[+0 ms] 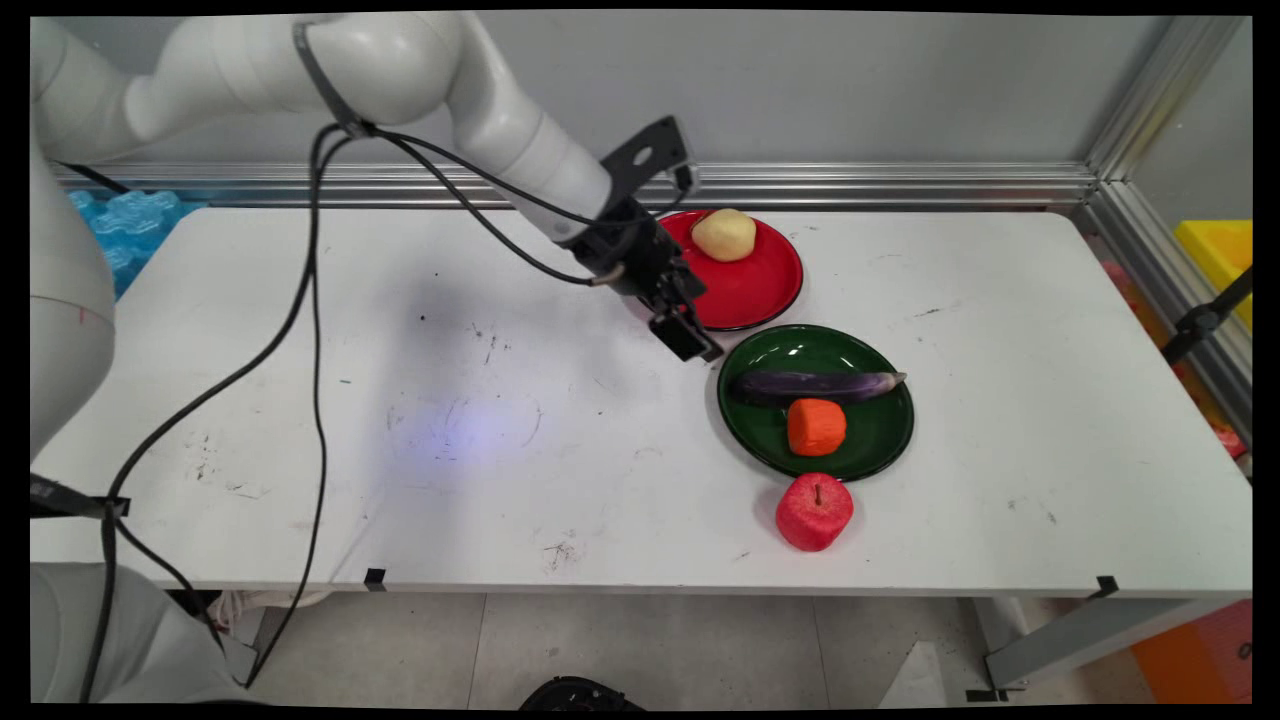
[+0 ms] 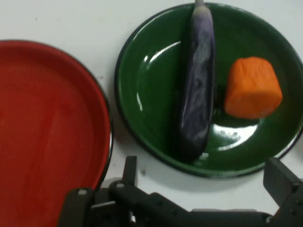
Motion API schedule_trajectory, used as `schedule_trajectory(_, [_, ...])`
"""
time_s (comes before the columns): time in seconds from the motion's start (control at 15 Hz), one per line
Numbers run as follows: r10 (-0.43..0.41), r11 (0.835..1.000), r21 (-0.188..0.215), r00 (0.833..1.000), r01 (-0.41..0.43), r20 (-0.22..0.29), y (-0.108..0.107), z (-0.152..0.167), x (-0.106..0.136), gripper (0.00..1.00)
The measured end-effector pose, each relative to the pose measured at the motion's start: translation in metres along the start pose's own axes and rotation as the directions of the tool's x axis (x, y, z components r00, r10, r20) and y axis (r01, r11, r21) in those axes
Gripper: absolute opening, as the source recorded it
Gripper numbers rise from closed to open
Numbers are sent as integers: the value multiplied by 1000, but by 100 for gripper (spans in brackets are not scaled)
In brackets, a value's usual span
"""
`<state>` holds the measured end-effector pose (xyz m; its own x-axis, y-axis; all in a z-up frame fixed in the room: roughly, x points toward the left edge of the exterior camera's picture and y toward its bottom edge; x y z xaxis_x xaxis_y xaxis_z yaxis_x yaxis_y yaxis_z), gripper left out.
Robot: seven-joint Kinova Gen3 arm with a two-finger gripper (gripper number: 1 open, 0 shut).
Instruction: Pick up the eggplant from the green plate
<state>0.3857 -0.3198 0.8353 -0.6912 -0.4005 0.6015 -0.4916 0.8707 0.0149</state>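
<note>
My gripper (image 1: 690, 340) hangs open and empty well above the table, between the front rim of the red plate (image 1: 770, 285) and the left rim of the green plate (image 1: 880, 440). In the hand view the gripper (image 2: 206, 177) stands over the near rim of the green plate (image 2: 147, 94), with the red plate (image 2: 47, 132) to its left. A purple eggplant (image 1: 815, 386) (image 2: 196, 94) and an orange carrot chunk (image 1: 816, 427) (image 2: 252, 87) lie on the green plate. A yellow potato (image 1: 724, 235) sits on the red plate. On the table in front of the green plate stands a red apple (image 1: 814, 511).
A blue moulded tray (image 1: 125, 225) lies at the table's back left corner. An aluminium rail (image 1: 900, 185) runs along the back edge and right side. A yellow bin (image 1: 1222, 255) stands beyond the right rail. Black cables (image 1: 315, 380) hang from the arm over the table's left half.
</note>
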Motion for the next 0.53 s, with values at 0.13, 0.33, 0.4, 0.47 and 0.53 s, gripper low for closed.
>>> schedule_trajectory(0.13, [7,1000,0,1000,-7,-8,4,14,5,100])
schedule_trajectory(0.33, [37,999,2,999,-37,-12,8,34,10,100])
schedule_trajectory(0.4, [54,999,4,998,-54,-13,9,41,12,100])
schedule_trajectory(0.47, [70,998,5,997,-70,-13,9,47,13,100])
schedule_trajectory(0.53, [83,996,6,996,-83,-13,9,53,14,100])
